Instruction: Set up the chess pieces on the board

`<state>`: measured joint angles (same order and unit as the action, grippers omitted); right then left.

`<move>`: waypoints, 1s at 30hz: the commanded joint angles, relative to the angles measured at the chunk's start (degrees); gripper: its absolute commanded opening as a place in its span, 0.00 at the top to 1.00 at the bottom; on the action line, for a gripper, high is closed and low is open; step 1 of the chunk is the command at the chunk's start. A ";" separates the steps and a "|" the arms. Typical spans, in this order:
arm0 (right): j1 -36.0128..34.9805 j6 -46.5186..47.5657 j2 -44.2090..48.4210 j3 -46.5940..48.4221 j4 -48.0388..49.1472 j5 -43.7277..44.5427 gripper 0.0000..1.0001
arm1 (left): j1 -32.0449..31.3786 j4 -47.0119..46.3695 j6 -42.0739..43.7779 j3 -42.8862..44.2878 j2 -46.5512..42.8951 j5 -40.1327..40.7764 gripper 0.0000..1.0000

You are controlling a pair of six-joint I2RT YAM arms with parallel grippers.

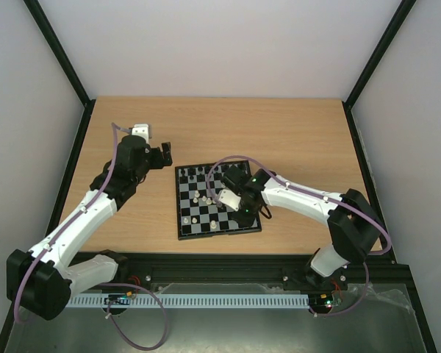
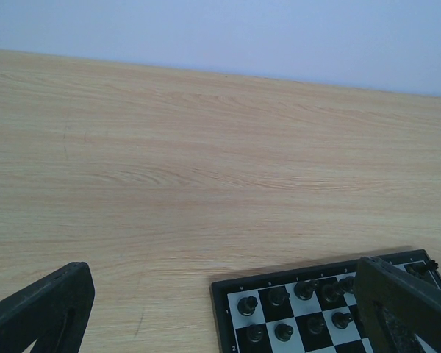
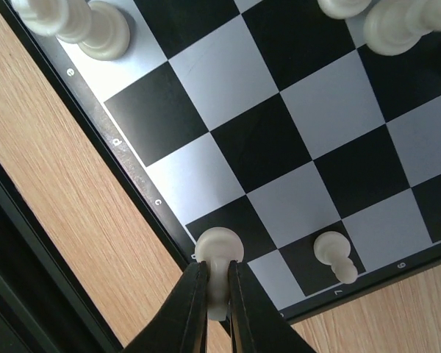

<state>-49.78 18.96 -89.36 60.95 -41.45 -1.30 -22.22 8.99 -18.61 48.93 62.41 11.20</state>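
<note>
The board (image 1: 178, 206) lies flat at mid-table. Black chess pieces (image 1: 206, 173) stand along its far rows, and cream-white ones (image 1: 203, 198) are scattered over its middle. My right gripper (image 1: 248, 215) is at the board's near right part. In the right wrist view it (image 3: 214, 283) is shut on the stem of a cream-white piece (image 3: 218, 246), whose base is over a black square by the board's border (image 3: 125, 158). Another white pawn (image 3: 334, 254) stands a square away. My left gripper (image 1: 164, 156) hovers open off the board's far left corner (image 2: 224, 309), holding nothing, with black pieces (image 2: 248, 304) just ahead.
Light wooden tabletop (image 1: 279, 132) surrounds the board, bounded by black frame rails and grey walls. More white pieces (image 3: 95, 29) stand along the board's edge row in the right wrist view. A black rail (image 1: 228, 257) runs close behind the board's near edge.
</note>
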 commanded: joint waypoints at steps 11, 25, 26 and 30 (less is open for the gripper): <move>-0.71 0.80 -1.17 -4.36 2.48 2.44 0.91 | -0.05 0.57 0.26 1.96 0.33 -0.48 0.01; -0.74 0.81 -3.17 -4.95 2.80 0.86 0.86 | -0.02 0.67 0.34 1.96 0.43 -0.57 0.01; -0.68 0.81 -3.29 -4.89 2.66 0.98 0.85 | -0.02 0.67 0.40 1.97 0.43 -0.57 0.00; -0.69 0.55 -2.40 -3.59 1.32 1.11 0.75 | -0.05 0.72 0.46 2.01 0.43 -0.65 0.01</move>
<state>-50.26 19.22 -91.83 56.71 -37.15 0.25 -22.22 8.99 -18.61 48.93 62.57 10.70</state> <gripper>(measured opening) 0.219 0.994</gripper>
